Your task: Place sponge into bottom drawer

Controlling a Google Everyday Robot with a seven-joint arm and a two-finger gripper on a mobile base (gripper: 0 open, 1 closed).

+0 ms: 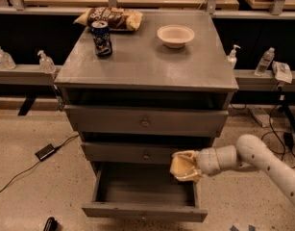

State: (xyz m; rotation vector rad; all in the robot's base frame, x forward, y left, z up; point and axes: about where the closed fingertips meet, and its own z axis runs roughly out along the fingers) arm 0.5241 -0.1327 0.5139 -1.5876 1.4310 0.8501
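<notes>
Sponge (pixel 178 170) sat clamped in the gripper (pixel 184 165), whose fingers were closed around the pale yellow foam at the end of the white arm (pixel 262 159) reaching in from the right. It hung over the right rear part of the bottom drawer (pixel 144 211), which stood pulled out, and just in front of the closed middle drawer (pixel 130 153). The top drawer (pixel 144 121) was closed too. On the grey cabinet top (pixel 147 66) stood a soda can (pixel 102 38), with a chip bag (pixel 111 18) just behind it and a cream bowl (pixel 176 35) off to the right, well apart.
</notes>
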